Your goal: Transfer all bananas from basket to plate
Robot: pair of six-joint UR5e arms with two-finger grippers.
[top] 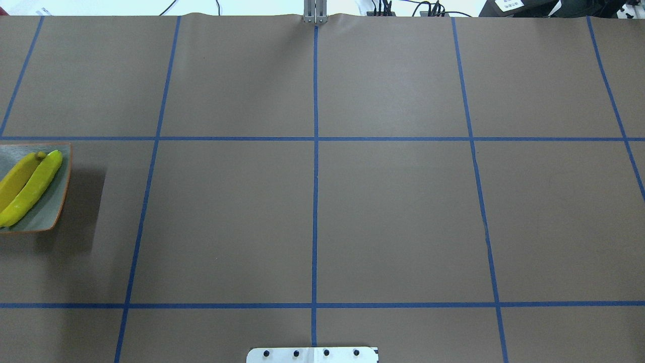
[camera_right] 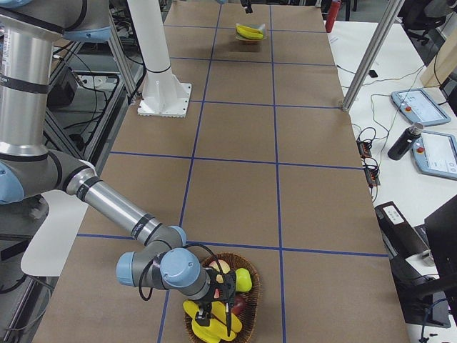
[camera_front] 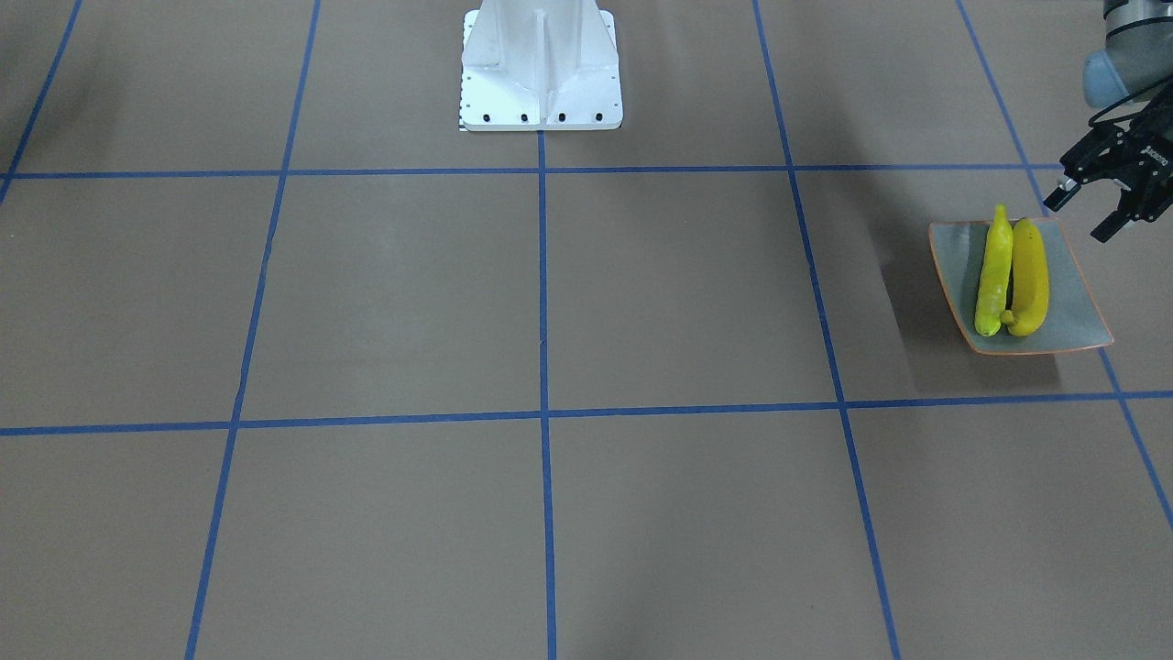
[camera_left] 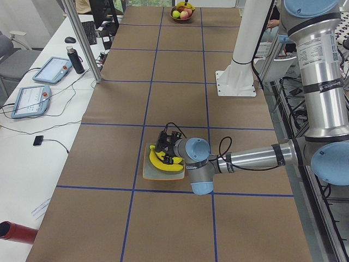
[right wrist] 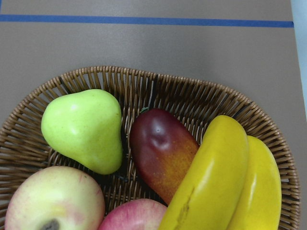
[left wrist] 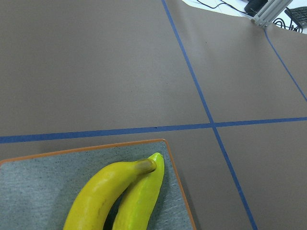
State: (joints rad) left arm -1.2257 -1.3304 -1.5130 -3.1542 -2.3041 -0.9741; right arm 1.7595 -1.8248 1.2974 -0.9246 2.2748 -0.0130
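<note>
Exterior front-facing view showed two bananas [camera_front: 1013,270] on the plate [camera_front: 1072,321] at the left end of the counter [camera_front: 550,302], left pincer [camera_front: 1083,213] spread empty beside it; two other bananas [right wrist: 225,177] lay in the basket [right wrist: 144,81] under the right pincer [camera_right: 218,311], its grip impossible to tell, so roughly half done.

text: none legible | left claw [camera_front: 1085,212]: white lettering on housing (too small to read)

1. Four bananas [camera_front: 1028,275]: two on the single plate [camera_front: 1074,316], two in the single basket [right wrist: 158,88].
2. One green pear [right wrist: 84,127].
3. One dark red fruit [right wrist: 160,151].
4. Seemingly two apples [right wrist: 53,201], both cropped by the frame edge.
</note>
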